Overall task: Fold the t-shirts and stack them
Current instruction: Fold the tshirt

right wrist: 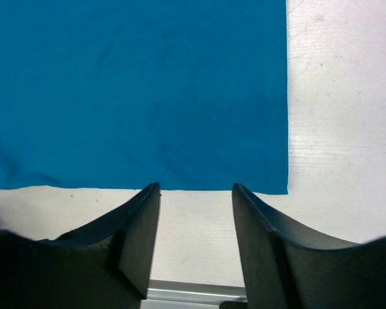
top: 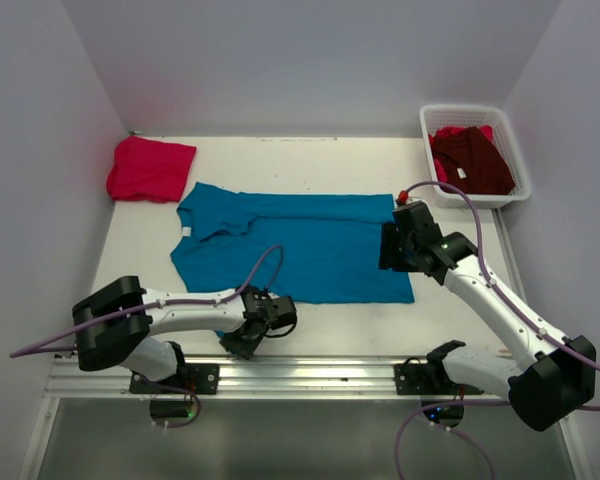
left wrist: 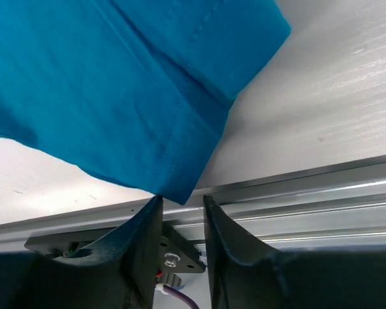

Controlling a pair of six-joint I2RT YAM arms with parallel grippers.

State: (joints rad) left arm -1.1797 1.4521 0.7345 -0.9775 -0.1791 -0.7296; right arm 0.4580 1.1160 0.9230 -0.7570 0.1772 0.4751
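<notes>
Standing by the worktop point(top: 280, 165), I see the teal-blue t-shirt point(top: 300, 250) spread flat across its middle, collar to the left and hem to the right. The bright pinkish-red t-shirt point(top: 150, 168) lies folded in the far left corner, just beyond the teal one's far sleeve. The dark maroon t-shirt point(top: 472, 160) sits bunched in the white mesh basket point(top: 475, 110) at the far right corner, with a bit of red cloth showing under it.

The left arm point(top: 180, 300) reaches low along the near edge, beside the metal rail point(top: 310, 365). Its wrist camera shows the left jaws a narrow gap apart, the fingertips point(left wrist: 148, 225) level with a stitched corner of the teal cloth. That corner's tip hangs right at the mouth of the gap, and nothing is pinched between them.

The right arm point(top: 490, 300) bends in over the hem end of the shirt. The right jaws stand wider apart, fingertips point(right wrist: 141, 219) high above bare worktop just at the straight edge of the hem, near its corner, holding nothing.
</notes>
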